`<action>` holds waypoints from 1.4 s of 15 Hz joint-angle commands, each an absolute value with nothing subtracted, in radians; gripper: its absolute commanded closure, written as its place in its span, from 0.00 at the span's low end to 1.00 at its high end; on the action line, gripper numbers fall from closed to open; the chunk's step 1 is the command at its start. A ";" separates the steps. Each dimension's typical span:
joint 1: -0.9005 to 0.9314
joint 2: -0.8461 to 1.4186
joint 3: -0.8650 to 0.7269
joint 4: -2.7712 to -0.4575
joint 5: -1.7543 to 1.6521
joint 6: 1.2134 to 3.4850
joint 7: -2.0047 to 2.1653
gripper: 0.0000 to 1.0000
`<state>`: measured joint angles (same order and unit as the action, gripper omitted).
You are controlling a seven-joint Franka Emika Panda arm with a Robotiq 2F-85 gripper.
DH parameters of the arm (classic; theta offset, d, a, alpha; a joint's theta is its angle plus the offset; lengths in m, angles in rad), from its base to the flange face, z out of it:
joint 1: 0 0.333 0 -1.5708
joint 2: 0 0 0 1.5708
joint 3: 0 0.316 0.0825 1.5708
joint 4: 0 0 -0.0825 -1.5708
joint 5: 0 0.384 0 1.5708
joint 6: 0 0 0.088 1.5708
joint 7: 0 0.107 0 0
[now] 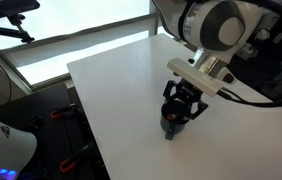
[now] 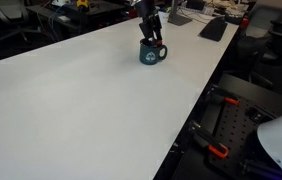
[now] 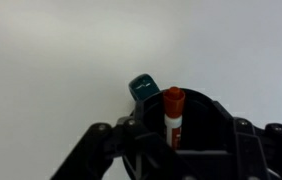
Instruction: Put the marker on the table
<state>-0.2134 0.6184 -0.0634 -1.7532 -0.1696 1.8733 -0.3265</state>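
The marker (image 3: pixel 173 108), slim with a red cap, stands upright inside the round dark teal cup (image 3: pixel 209 118). The cup stands on the white table (image 1: pixel 121 90) in both exterior views (image 1: pixel 171 122) (image 2: pixel 152 56). My gripper (image 3: pixel 176 150) hangs straight over the cup, its dark fingers spread to either side of the marker and reaching down to the rim (image 1: pixel 179 103) (image 2: pixel 149 38). The fingers look apart and not closed on the marker. The marker's lower part is hidden in the cup, and the red cap can be made out in exterior view 1.
A teal piece (image 3: pixel 142 88) sticks out at the cup's rim. The table (image 2: pixel 81 100) stretches wide around the cup. Its edge (image 2: pixel 206 95) drops to a dark floor with equipment. A keyboard (image 2: pixel 213 28) and clutter lie at the far end.
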 commanded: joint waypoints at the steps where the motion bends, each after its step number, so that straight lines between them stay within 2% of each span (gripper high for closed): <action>1: -0.209 0.619 -0.059 -1.781 -0.168 1.894 -0.349 0.35; 3: -0.209 0.616 -0.056 -1.796 -0.175 1.913 -0.367 0.39; 6: -0.206 0.617 -0.057 -1.805 -0.182 1.911 -0.378 0.33; 7: -0.207 0.616 -0.058 -1.808 -0.182 1.908 -0.382 0.51; 8: -0.208 0.616 -0.057 -1.809 -0.182 1.903 -0.390 0.58; 9: -0.209 0.614 -0.057 -1.812 -0.181 1.901 -0.395 0.60; 10: -0.209 0.612 -0.057 -1.819 -0.182 1.902 -0.398 0.67; 14: -0.211 0.607 -0.057 -1.856 -0.183 1.905 -0.414 0.99; 15: -0.213 0.603 -0.056 -1.863 -0.184 1.905 -0.418 1.00; 16: -0.212 0.600 -0.056 -1.864 -0.181 1.903 -0.416 0.95; 21: -0.208 0.577 -0.054 -1.869 -0.174 1.901 -0.403 0.95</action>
